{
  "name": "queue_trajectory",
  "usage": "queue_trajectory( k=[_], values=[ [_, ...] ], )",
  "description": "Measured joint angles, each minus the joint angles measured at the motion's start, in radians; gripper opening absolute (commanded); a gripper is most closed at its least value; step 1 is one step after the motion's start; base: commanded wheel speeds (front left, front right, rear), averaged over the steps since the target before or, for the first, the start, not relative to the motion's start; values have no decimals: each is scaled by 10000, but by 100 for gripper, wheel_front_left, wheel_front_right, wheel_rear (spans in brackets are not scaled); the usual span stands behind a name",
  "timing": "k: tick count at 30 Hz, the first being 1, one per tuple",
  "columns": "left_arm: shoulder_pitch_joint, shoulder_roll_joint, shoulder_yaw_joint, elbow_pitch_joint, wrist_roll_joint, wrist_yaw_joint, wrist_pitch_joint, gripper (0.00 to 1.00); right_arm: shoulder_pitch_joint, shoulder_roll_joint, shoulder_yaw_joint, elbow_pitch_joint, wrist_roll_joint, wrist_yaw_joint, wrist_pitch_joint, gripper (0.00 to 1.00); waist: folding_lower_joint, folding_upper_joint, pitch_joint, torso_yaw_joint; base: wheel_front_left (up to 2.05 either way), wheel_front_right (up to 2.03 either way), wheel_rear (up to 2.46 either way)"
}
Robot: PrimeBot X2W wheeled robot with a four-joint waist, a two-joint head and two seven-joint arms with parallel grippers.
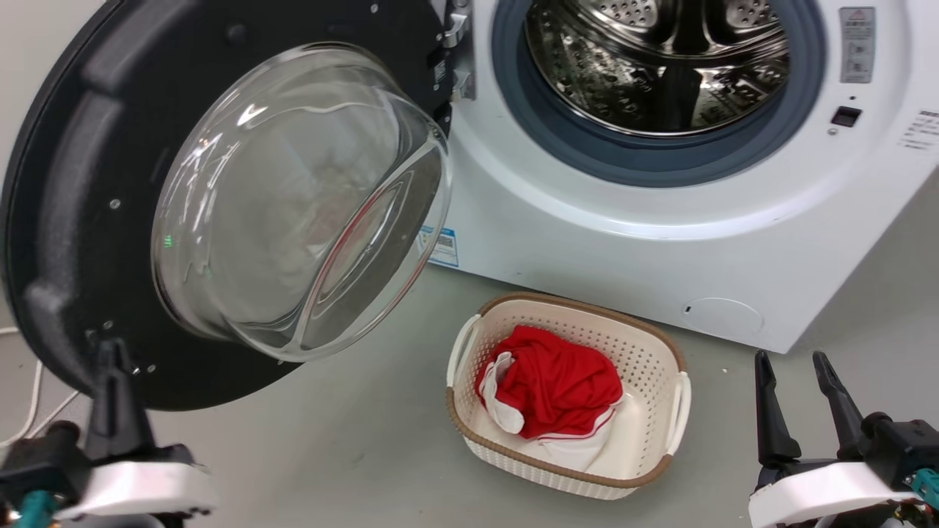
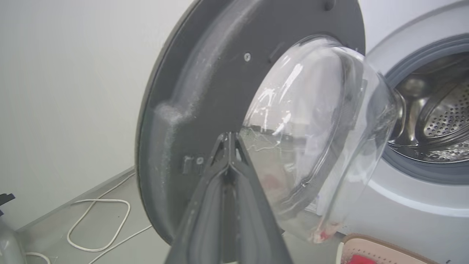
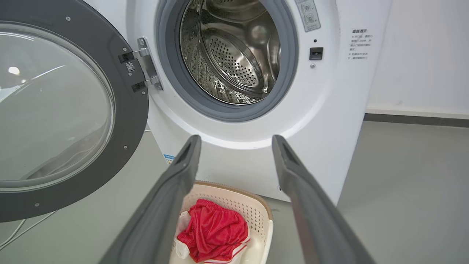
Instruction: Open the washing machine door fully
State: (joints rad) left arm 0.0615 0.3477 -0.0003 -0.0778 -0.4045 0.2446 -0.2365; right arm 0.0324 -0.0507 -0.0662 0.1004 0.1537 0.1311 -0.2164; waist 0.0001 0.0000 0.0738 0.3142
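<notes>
The washing machine door (image 1: 73,183) stands swung out to the left on its hinge (image 1: 456,51), its black inner face and bulging glass bowl (image 1: 293,205) turned toward me. The steel drum (image 1: 660,59) is exposed. My left gripper (image 1: 114,356) is shut, its fingers pressed together with nothing between them, the tips at the door's lower rim. In the left wrist view the shut left gripper (image 2: 229,137) points at the door (image 2: 205,91) just left of the bowl; I cannot tell if it touches. My right gripper (image 1: 791,363) stands open at the lower right, and in its own view the right gripper (image 3: 236,141) faces the machine front.
A cream basket (image 1: 645,359) with a red and white garment (image 1: 557,389) sits on the grey floor before the machine, also seen as the basket (image 3: 234,205). A white cable (image 2: 99,223) lies on the floor by the left wall.
</notes>
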Motion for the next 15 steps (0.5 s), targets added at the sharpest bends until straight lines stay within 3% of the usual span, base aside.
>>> queue_trajectory(
  k=[6, 15],
  values=[
    [143, -564, -955, -232, 199, -236, -71, 0, 7, 2, 146, -48, -48, 0, -31, 100, 0, 0, -209, -633, 0, 0, 0],
    [-742, -1076, -1664, 863, 332, -886, -222, 0, -12, -2, 407, -384, -341, 0, 29, 100, 0, 0, -298, -1925, 0, 0, 0]
  ],
)
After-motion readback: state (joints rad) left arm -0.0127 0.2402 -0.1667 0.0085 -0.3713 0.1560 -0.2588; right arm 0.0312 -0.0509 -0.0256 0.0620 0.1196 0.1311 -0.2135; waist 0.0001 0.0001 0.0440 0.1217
